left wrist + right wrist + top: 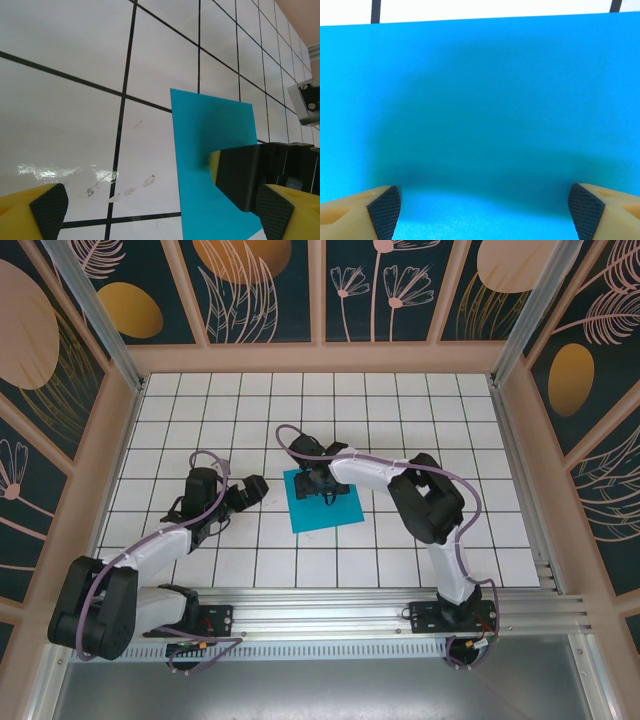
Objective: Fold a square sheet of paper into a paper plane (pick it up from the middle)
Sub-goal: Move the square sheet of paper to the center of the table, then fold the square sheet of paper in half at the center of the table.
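Square sheet of paper [322, 502] lies flat on the tiled table [420, 420] mid-workspace, right gripper [485, 210] low over its middle with jaws spread wide, likely lining up the centre pickup, left gripper [250, 490] likewise wide and empty, parked just beside its left edge.

The square sheet of paper [312, 516] is showing plain teal-blue; the table [200, 410] is showing white tiles with black lines; pads [385, 212] of the right gripper [482, 212] are showing black cross-hatching
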Tool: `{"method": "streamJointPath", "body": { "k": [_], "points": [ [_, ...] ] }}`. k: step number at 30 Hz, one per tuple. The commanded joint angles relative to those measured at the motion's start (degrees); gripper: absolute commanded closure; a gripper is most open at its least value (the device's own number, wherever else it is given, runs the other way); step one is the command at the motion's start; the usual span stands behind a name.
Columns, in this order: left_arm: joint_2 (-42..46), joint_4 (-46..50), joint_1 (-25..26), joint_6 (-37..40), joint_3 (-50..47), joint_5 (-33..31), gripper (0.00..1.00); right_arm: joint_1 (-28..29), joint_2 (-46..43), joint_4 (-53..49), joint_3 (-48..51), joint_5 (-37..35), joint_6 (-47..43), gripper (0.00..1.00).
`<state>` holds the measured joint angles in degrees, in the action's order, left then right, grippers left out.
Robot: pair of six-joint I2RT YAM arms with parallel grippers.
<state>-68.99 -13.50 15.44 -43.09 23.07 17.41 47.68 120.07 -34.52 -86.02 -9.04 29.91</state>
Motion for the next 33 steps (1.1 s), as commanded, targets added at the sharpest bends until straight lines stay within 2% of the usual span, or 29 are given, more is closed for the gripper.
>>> {"method": "streamJointPath", "body": {
  "k": [1, 7, 14, 33],
  "points": [
    [-0.27, -1.71, 0.26, -0.52, 0.66, 2.10, 0.01, 0.34, -0.12, -0.89, -0.46, 1.94, -1.12, 0.07],
    [-1.53, -2.04, 0.26, -0.23, 0.74, 2.01, 0.02, 0.85, 1.20, 0.32, 1.55, 2.81, -1.64, 0.02],
    [-1.90, -1.27, 0.27, -0.02, 0.77, 2.51, 0.02, 0.98, 4.99, 0.82, 4.88, 1.39, -0.20, 0.02],
    [-1.67, -0.43, 0.24, 0.16, 0.91, 1.84, 0.01, -0.24, 2.78, 1.04, 3.07, 1.47, 0.41, 0.14]
  ]
}}
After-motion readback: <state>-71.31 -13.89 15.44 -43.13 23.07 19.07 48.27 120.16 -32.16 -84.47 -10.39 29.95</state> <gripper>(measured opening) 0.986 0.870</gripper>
